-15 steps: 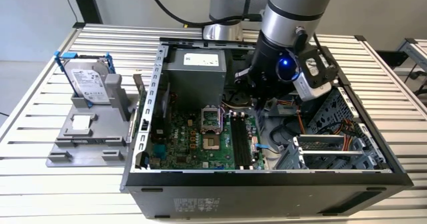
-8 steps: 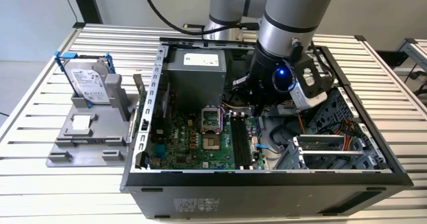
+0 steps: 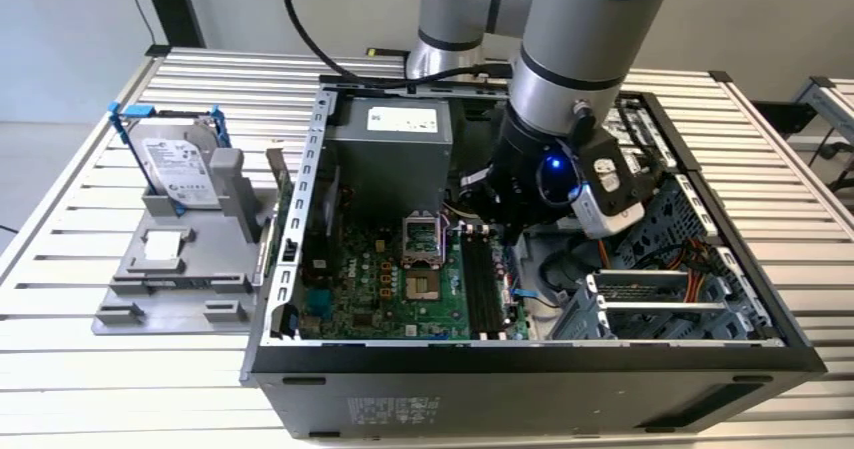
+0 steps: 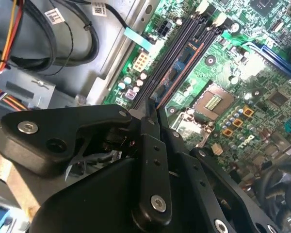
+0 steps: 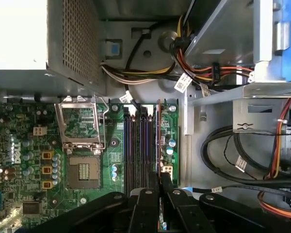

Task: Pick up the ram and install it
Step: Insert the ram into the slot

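The ram (image 5: 158, 141) is a slim dark stick seen edge-on, standing upright along the black memory slots (image 5: 136, 145) of the green motherboard (image 3: 387, 279). My gripper (image 5: 159, 182) is shut on its middle, one finger on each flat side. In the second wrist view the ram (image 4: 177, 73) runs away from the gripper (image 4: 149, 112) in line with the slots, its chips showing. It stands over the slot nearest the drive cage. How deep it sits I cannot tell. In the exterior view the gripper (image 3: 511, 231) reaches down into the open computer case (image 3: 534, 354).
A silver hard drive (image 3: 176, 164) with blue rails stands in a grey holder (image 3: 174, 269) on the slatted table, at the exterior view's left. Inside the case are the power supply (image 3: 390, 149), the processor socket (image 5: 80, 145), cable bundles (image 5: 233, 155) and a metal drive cage (image 3: 667, 309).
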Available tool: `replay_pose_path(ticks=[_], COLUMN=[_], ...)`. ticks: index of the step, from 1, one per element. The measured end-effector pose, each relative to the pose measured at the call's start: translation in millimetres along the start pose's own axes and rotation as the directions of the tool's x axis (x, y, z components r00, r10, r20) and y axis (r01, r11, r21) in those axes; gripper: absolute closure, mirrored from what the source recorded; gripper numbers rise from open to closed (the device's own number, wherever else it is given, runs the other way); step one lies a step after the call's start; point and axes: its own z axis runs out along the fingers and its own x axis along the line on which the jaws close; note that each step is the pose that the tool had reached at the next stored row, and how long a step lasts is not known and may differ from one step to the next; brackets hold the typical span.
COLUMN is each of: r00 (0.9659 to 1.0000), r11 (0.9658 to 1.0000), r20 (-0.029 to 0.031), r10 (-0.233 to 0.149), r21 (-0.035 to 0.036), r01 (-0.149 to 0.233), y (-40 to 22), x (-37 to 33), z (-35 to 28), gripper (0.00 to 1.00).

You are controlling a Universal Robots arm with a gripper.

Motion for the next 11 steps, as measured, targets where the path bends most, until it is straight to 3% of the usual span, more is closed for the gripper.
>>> replay_pose_path(ticks=[11], r00=[0.9998], r11=[0.9998], r20=[0.0015], r10=[0.018], r21=[0.0125], r01=[-0.018], y=[-6.4], x=[1.7], z=[16.6], gripper=[1.0])
